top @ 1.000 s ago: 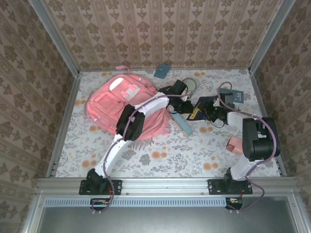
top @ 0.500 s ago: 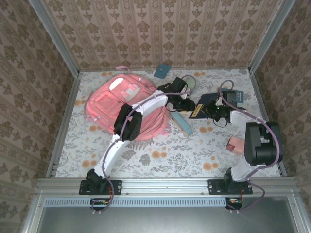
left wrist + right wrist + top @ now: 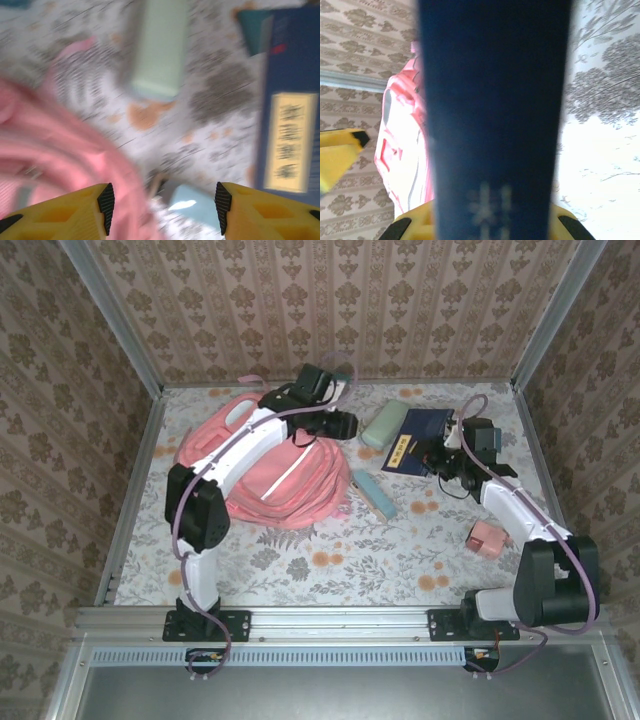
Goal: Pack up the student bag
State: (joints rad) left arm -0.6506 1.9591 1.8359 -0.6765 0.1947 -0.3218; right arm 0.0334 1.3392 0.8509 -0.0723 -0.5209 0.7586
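Bag (image 3: 270, 480) lies near the book (image 3: 412, 428), which the right fingers (image 3: 415, 225) pinch. Left fingers (image 3: 55, 212), spread, should hold the bag's mouth wide.

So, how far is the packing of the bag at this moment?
Nothing looks packed yet. In hand: the right gripper grips the dark blue book; the left gripper is open by the backpack. Left on the table: the mint case, light blue case and pink block.

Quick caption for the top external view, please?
Left gripper open at the pink student bag edge; right gripper holds the navy book beside a mint case.
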